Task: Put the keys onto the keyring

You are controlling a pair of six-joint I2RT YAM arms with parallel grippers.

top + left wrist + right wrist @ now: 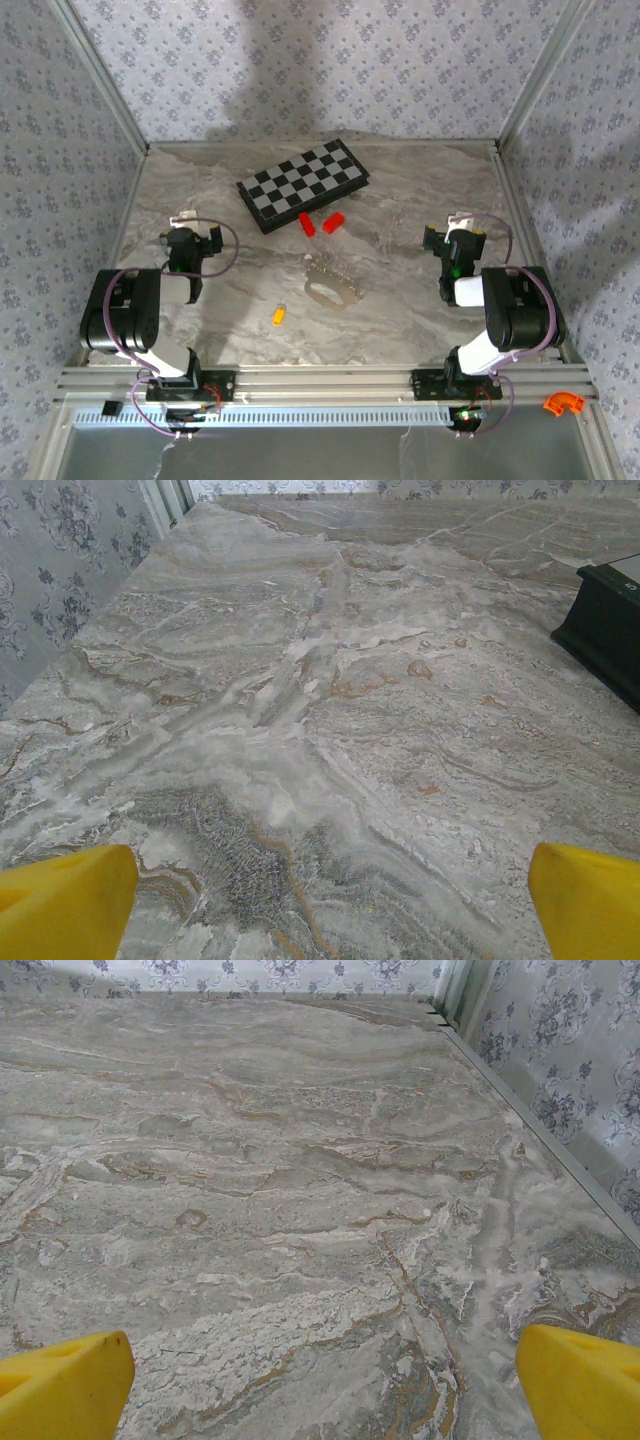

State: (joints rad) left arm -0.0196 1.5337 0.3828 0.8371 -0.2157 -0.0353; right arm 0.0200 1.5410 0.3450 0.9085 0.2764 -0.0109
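A small yellow-orange key (279, 315) lies on the marble table, in front of the middle. Just right of it and a little farther back lies the pale, almost see-through keyring (332, 284) with its short chain. My left gripper (192, 237) rests at the left side of the table, open, well left of the key. At the right side my right gripper (455, 239) is open too, far from the keyring. In the wrist views the left gripper (330, 905) and the right gripper (322, 1385) have yellow fingertips (70, 900) (65, 1385) spread wide over bare marble.
A folded black-and-white chessboard (302, 183) lies at the back middle, its dark edge (605, 630) in the left wrist view. Two red blocks (322, 223) sit just in front of it. Patterned walls and metal posts close in the table. An orange clip (562, 403) lies outside the frame.
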